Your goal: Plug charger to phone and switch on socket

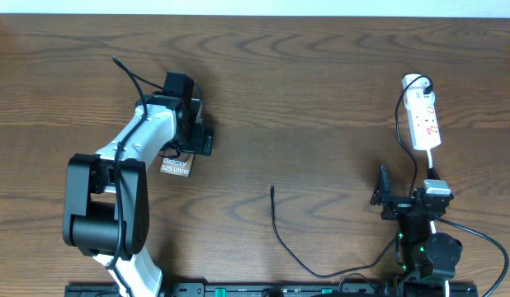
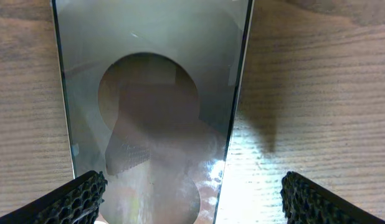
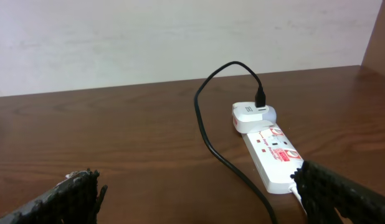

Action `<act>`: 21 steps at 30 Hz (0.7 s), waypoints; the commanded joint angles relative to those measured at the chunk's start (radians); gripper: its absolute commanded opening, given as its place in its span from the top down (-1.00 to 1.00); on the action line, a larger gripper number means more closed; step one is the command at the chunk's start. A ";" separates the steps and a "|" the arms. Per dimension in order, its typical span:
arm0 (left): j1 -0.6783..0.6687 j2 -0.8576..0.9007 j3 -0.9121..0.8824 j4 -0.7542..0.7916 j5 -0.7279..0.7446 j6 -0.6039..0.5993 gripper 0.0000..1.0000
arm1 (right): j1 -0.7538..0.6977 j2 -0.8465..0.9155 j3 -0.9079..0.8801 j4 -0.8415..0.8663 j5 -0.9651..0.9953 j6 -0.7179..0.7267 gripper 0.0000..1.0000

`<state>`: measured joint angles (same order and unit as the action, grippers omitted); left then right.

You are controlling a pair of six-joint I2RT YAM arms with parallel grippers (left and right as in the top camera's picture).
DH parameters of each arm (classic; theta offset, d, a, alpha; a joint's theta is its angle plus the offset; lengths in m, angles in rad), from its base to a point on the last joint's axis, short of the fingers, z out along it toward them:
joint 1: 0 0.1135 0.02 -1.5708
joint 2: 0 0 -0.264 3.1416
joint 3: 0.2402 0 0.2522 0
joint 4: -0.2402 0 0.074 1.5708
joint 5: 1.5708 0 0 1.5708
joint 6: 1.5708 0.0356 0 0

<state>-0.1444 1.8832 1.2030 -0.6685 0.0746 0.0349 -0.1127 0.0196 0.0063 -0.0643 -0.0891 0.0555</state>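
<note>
The phone (image 1: 177,165) lies on the table under my left arm, only its lettered end showing. In the left wrist view its glossy face (image 2: 155,81) fills about half the frame, and my open left gripper (image 2: 192,199) hangs over its near end, not touching. The socket (image 1: 423,122) lies at the far right with the white adapter (image 1: 414,82) plugged into its far end. The charger cable (image 1: 280,235) runs across the table; its loose plug tip (image 1: 272,190) lies mid-table. My right gripper (image 3: 195,196) is open and empty, short of the socket (image 3: 273,155).
The socket's white lead (image 1: 432,161) runs toward my right arm's base (image 1: 428,247). The table's far edge meets a pale wall (image 3: 180,37).
</note>
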 commanded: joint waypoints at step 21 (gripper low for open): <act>0.004 0.014 -0.002 0.069 -0.091 0.152 -0.85 | 0.009 0.000 -0.001 -0.005 0.005 -0.012 -0.99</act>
<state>-0.1444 1.8832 1.2030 -0.6006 0.0154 0.1436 -0.1127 0.0196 0.0067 -0.0643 -0.0891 0.0555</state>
